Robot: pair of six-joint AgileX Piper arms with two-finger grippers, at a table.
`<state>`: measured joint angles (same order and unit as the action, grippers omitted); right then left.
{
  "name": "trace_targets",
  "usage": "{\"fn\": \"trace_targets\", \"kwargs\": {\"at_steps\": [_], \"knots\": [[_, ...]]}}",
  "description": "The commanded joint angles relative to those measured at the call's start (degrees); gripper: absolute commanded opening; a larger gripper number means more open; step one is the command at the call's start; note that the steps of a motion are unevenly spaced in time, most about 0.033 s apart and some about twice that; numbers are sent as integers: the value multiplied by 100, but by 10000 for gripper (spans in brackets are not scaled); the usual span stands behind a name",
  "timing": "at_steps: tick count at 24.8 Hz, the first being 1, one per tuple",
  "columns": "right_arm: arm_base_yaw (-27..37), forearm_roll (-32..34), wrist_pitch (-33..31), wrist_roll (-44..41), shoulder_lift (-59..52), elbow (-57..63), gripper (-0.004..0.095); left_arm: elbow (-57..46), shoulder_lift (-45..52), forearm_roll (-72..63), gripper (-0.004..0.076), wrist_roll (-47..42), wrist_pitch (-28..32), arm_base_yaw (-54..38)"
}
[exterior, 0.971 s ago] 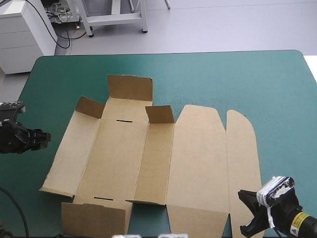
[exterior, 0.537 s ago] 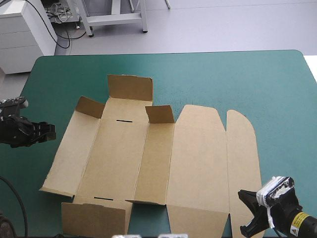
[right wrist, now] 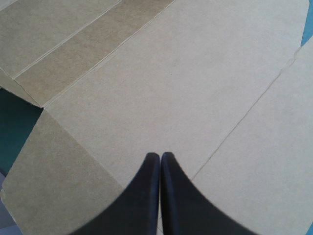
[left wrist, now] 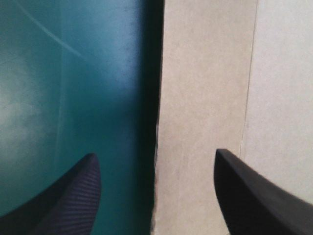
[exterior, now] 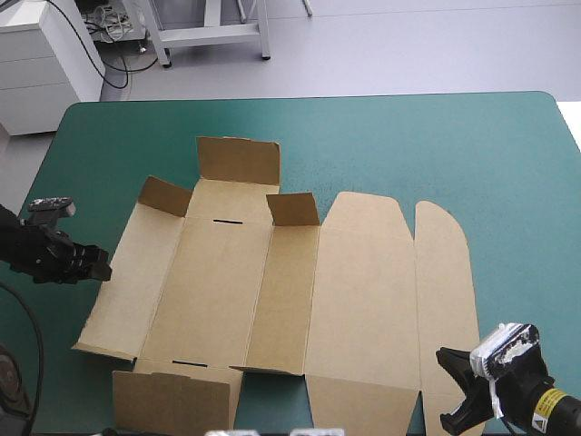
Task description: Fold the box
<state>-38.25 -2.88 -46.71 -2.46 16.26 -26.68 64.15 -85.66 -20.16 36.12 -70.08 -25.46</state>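
Nearest, the right gripper (exterior: 457,392) hangs at the near right corner of the box (exterior: 272,291), its black fingers (right wrist: 149,186) pressed together on nothing. The broad lid panel spreads ahead of it, so it looks parked clear of the work. The brown sheet lies mostly flat, with only the far and near end flaps (exterior: 238,161) and two small corner tabs (exterior: 163,195) standing up.

Farther along, the left gripper (exterior: 95,266) stands wide astride the box's outer left edge, one finger over bare cover and the other over board. That edge throws a dark shadow and seems slightly lifted. The stance would suit pinching the side wall to raise it.

The teal-green cover (exterior: 408,145) lies smooth under both tools. Beyond its far edge are a grey floor (exterior: 408,45), a white cabinet (exterior: 45,64) and a metal frame (exterior: 209,32).
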Motion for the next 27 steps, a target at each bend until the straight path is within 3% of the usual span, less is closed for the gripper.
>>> {"fn": "trace_targets", "kwargs": {"at_steps": [1, 22, 24, 27], "knots": [[17, -16, 402, 52, 53, -147, -16, 84, -44, -364, 474, 10, -315, 8], [17, -16, 406, 168, 53, -147, -16, -1283, -308, -1243, 472, 57, -338, 20], [17, -16, 406, 171, 53, -147, -16, -1372, -308, -1218, 432, 120, -338, 20], [17, -16, 415, 182, 53, -147, -16, -1384, -308, -1083, 291, 120, -338, 20]]}}
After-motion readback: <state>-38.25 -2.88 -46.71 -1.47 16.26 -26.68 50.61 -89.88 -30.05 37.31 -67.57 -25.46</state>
